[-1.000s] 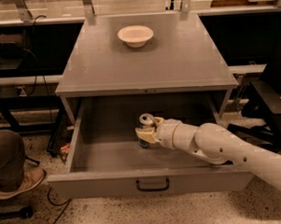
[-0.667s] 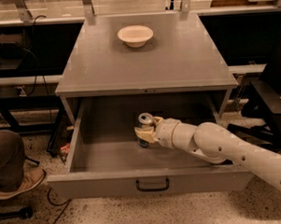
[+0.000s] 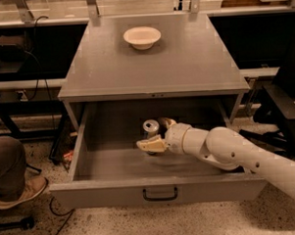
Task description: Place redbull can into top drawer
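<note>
Camera view: gripper (image 3: 156,135) is open at redbull can (image 3: 150,127) upright inside top drawer (image 3: 111,191).

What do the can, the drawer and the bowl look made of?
The redbull can: metal, shiny silver top catches light. The top drawer: likely painted sheet metal, flat matte grey panels. The bowl: white, smooth; ceramic or plastic, unclear. The gripper is at the can inside the drawer.
</note>
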You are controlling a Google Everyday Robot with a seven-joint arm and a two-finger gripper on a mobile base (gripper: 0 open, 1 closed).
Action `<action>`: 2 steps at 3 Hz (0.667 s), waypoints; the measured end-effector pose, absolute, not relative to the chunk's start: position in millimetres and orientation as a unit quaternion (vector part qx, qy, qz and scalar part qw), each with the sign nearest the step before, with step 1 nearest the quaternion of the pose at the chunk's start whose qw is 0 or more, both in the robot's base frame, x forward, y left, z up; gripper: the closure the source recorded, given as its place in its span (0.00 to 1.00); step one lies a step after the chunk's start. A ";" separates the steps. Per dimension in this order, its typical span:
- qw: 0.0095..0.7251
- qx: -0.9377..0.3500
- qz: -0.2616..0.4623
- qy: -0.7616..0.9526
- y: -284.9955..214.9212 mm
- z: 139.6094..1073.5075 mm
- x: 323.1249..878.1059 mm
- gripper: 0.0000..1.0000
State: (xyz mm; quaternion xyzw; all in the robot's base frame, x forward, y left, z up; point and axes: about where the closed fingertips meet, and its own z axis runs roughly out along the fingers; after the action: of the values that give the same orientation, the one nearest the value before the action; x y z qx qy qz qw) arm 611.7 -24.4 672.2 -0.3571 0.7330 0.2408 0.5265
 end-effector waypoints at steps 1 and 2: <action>0.532 -0.356 0.242 0.730 -39.5 682.8 611.8 0.00; 0.525 -0.363 0.230 0.735 -87.4 705.6 610.1 0.00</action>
State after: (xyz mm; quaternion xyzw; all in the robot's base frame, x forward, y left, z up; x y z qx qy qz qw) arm 610.1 -87.4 705.6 -0.3628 0.7347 0.2297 0.5252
